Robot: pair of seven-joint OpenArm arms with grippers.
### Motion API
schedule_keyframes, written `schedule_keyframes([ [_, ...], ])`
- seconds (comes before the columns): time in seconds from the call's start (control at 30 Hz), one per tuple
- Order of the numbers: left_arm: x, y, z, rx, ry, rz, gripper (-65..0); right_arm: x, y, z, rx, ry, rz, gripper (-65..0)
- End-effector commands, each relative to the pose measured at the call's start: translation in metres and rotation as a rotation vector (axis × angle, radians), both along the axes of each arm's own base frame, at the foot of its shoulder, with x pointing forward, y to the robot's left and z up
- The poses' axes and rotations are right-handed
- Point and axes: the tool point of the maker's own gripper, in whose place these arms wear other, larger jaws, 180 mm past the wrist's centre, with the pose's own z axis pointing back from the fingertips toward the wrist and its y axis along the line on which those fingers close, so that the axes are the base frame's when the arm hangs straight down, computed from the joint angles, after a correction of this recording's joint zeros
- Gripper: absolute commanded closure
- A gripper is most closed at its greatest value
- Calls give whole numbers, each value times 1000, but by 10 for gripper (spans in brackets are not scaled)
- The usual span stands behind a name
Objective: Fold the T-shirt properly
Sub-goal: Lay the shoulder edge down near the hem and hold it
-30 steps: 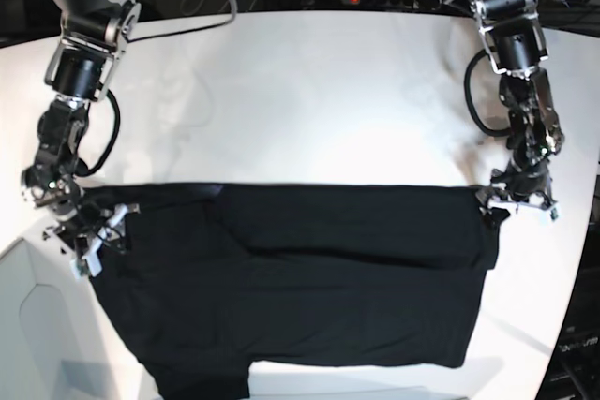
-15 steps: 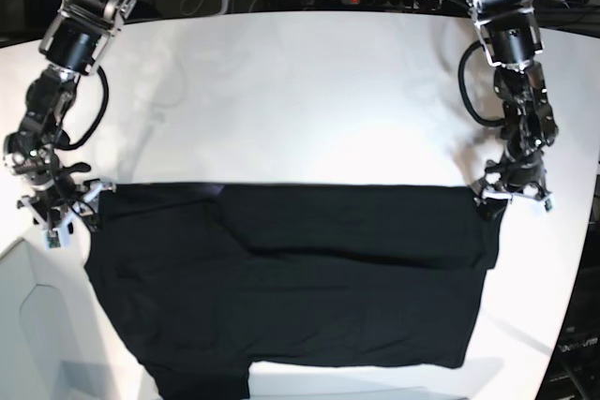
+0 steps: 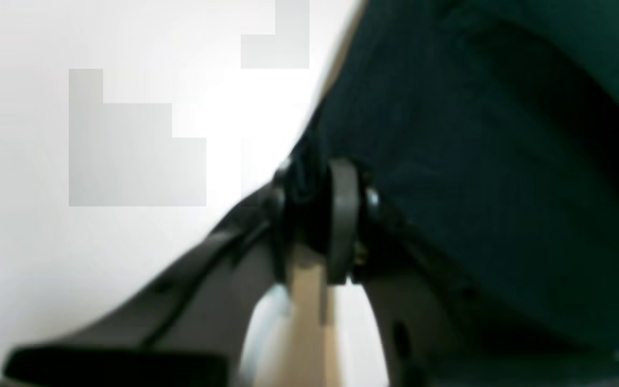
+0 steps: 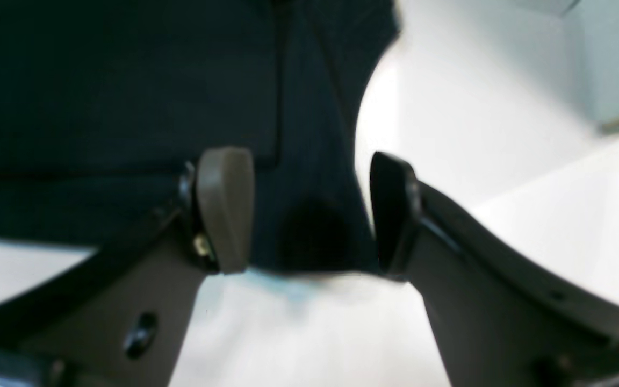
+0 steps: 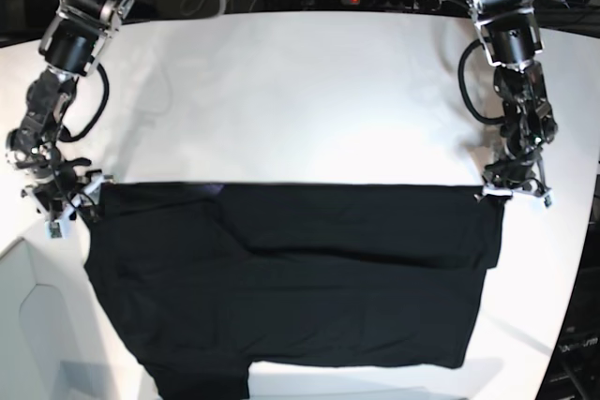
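Black T-shirt [image 5: 291,278]: left gripper [image 3: 315,215] pinches its far right corner; right gripper [image 4: 309,209] stands wide around the left corner and must close next.

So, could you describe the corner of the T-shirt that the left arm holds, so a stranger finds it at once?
Start at the white table, where the black T-shirt lies spread across the near half. Follow its straight far edge to the end on the base view's right. That corner is pinched in the left gripper, its jaws shut; the opposite corner sits between open jaws.
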Motion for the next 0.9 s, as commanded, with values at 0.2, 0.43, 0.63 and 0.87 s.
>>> schedule_keyframes([
  [0.2, -1, 5, 3, 11, 4, -1, -80, 10, -14, 16, -9, -50, -17, -285],
  [0.43, -2, 7, 4, 14, 3, 2, 0, 7, -20, 16, -21, -41, -24, 0],
  [0.63, -1, 10, 8, 20, -5, 4, 0, -7, -24, 15, -54, -36, -15, 0],
  [0.87, 0, 10, 10, 17, -8, 2, 0, -15, -24, 23, -91, -50, -2, 0],
])
